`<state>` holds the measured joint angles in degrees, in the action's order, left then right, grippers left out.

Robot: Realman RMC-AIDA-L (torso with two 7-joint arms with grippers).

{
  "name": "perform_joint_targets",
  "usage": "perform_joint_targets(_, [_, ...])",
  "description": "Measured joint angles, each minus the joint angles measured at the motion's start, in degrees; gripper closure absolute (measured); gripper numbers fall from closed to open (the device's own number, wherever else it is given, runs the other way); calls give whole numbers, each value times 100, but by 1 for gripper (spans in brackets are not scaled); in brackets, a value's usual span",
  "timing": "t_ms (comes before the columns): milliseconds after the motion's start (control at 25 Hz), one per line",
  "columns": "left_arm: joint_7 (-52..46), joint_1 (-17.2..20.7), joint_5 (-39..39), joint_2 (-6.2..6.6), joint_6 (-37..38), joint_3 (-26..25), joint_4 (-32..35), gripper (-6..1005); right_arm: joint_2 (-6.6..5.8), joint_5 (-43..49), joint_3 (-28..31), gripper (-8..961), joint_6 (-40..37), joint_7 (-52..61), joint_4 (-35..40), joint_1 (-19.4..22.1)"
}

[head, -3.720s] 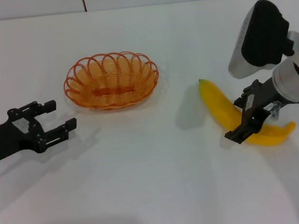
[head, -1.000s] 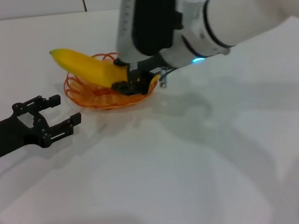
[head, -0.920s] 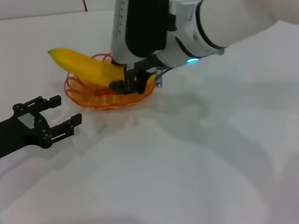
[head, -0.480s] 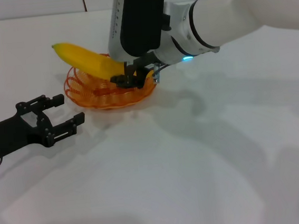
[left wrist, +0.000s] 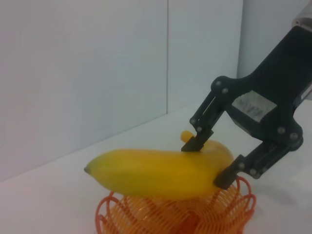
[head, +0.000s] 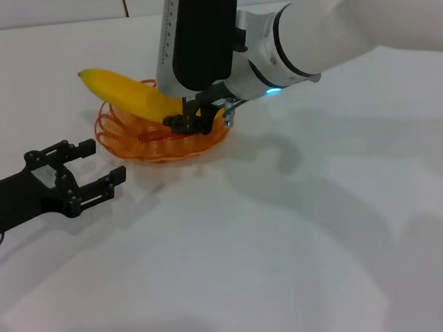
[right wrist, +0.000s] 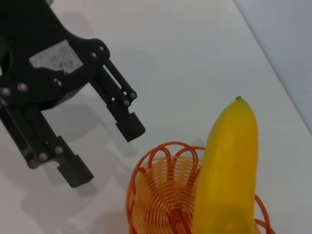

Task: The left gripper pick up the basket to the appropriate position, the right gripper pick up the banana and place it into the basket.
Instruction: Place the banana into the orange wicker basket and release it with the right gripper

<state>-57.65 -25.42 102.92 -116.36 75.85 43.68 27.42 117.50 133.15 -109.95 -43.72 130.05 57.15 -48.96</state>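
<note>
The orange wire basket [head: 129,139] sits on the white table at the far left-centre. My right gripper [head: 192,119] is opening around the yellow banana [head: 128,95], which is tilted just above the basket, its free end sticking out past the far-left rim. The left wrist view shows the banana [left wrist: 156,173] between the right gripper's fingers [left wrist: 197,142] over the basket [left wrist: 170,217]. My left gripper [head: 92,164] is open and empty, a short way in front of and left of the basket. The right wrist view shows the left gripper [right wrist: 105,146], banana [right wrist: 226,165] and basket [right wrist: 161,195].
The white table [head: 253,249] stretches around the basket. A white wall [head: 49,8] with seams runs along the far edge. My bulky white-grey right arm [head: 326,30] reaches across from the right above the table.
My right gripper carried the banana from the right side of the table over to the basket and is now opening around it, slightly higher. My left gripper edged a little towards the basket.
</note>
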Motion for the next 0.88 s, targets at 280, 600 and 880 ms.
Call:
perform_joint_targets(280, [0,3,0,0,0,-17,0,272,0,-67,-1,306,34,0,-86,-9])
perform_joint_targets(600, [0,76,-1,0,0,-27,1,272,-40,-395,-1,187,-93,-103,369,308])
perform_joint_targets(880, [36,119,-2,1,0,-37,1,272,-62,-1066,497,96,-721,-1182,1606,1402])
